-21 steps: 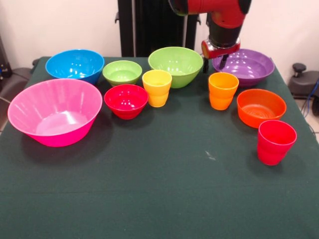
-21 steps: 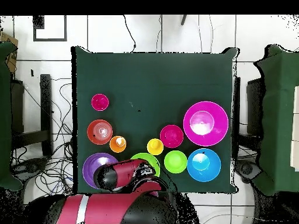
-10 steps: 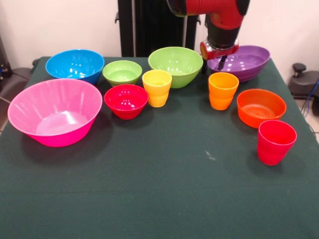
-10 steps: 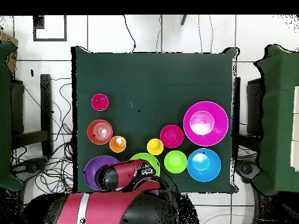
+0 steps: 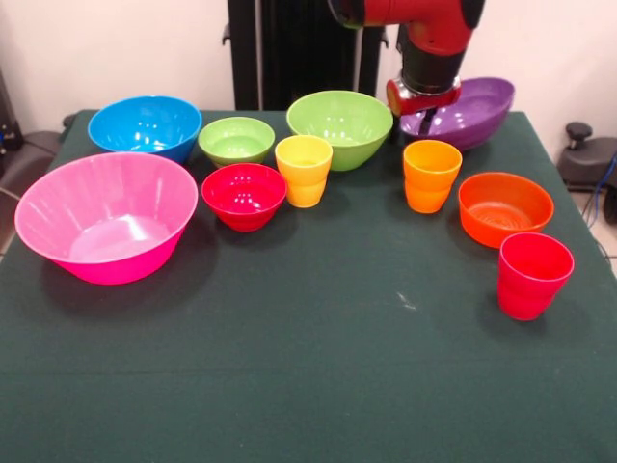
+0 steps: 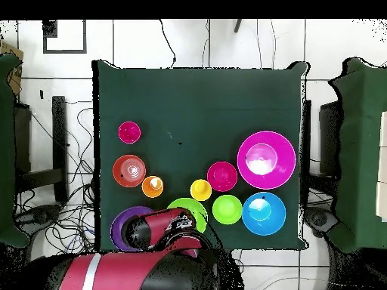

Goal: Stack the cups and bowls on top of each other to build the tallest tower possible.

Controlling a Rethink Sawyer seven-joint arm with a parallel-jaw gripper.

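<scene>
At two o'clock on the green cloth-covered table (image 5: 318, 367), the shallow, glossy purple bowl (image 5: 472, 108) is held tilted, its right rim raised clear of the cloth and its mouth turned toward ten o'clock. Its left rim is next to the open gripper (image 5: 425, 118). Just beside it at six o'clock stands the stepped orange cup (image 5: 430, 175), with the small orange bowl (image 5: 504, 206) and red cup (image 5: 533, 274) toward four o'clock. The ribbed pink bowl (image 5: 106, 217) sits at nine o'clock, upright and round.
</scene>
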